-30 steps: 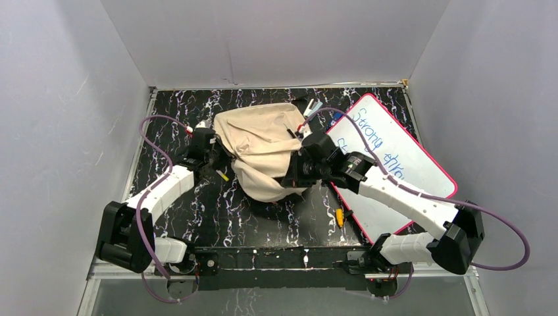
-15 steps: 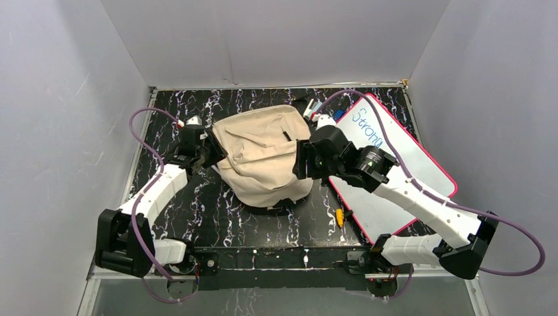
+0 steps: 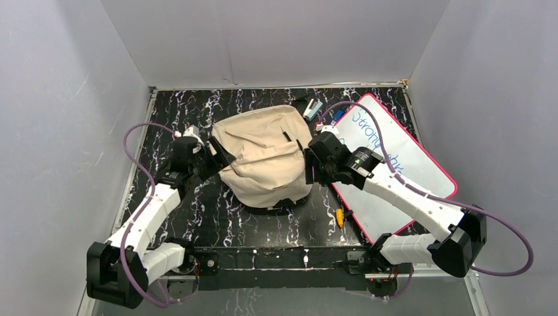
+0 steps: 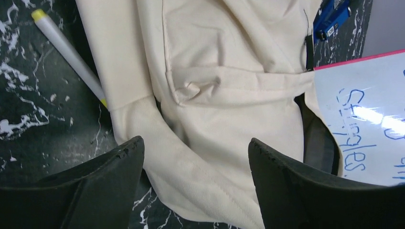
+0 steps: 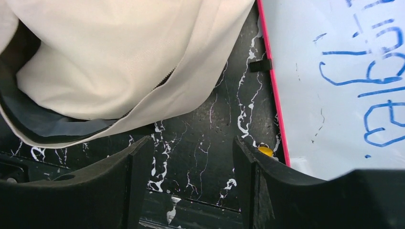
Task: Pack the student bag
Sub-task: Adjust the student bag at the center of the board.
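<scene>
from above, the bag (image 3: 266, 158) lies crumpled mid-table, between my two pincers. my left pincer (image 3: 212, 156) sits at its left edge and my right pincer (image 3: 309, 168) at its right edge, with the whiteboard (image 3: 395, 164) just beyond.

left wrist: my fingers (image 4: 114, 162) are spread wide, and cream fabric lies between and past them. a pen (image 4: 67, 52) touches the bag's left edge.

right wrist: the fingers (image 5: 138, 167) are spread too, over dark table (image 5: 200, 124). the bag is up and to the left of them, grey lining showing, with the whiteboard on the right.

Left end effector (image 4: 195, 149) and right end effector (image 5: 192, 145), jaws apart
</scene>
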`<act>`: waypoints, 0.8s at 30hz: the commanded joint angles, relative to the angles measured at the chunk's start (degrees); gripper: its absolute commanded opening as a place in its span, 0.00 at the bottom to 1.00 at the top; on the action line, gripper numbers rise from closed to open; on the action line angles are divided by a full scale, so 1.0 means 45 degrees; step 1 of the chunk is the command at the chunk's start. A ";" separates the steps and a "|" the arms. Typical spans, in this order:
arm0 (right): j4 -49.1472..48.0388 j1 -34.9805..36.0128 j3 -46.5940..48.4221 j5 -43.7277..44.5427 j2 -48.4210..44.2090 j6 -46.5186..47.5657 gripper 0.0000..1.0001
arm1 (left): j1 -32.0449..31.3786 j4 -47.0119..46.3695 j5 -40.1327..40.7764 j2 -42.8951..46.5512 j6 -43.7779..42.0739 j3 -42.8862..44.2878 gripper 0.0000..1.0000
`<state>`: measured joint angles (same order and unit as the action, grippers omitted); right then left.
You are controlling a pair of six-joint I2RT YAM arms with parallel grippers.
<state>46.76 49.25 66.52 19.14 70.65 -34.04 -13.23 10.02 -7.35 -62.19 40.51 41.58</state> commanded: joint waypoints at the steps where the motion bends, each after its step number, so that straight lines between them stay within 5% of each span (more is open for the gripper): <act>1: -0.1317 -0.0420 -0.0708 -0.1135 -0.0160 0.0219 0.72 | -0.0005 0.0174 -0.0609 0.0953 0.1172 -0.1102 0.78; 18: -0.3339 -0.1496 -0.1321 -0.2573 -0.0844 -0.0696 0.85 | -0.0032 -0.1246 -0.0807 0.1595 0.3406 -0.3673 0.79; 24: -0.3312 -0.1676 -0.0916 -0.2752 -0.0250 -0.0673 0.85 | -0.0040 -0.1912 -0.0521 0.1145 0.3550 -0.3853 0.58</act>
<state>34.41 42.11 59.11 7.33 68.51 -36.32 -13.26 4.67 -10.57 -56.10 55.53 24.47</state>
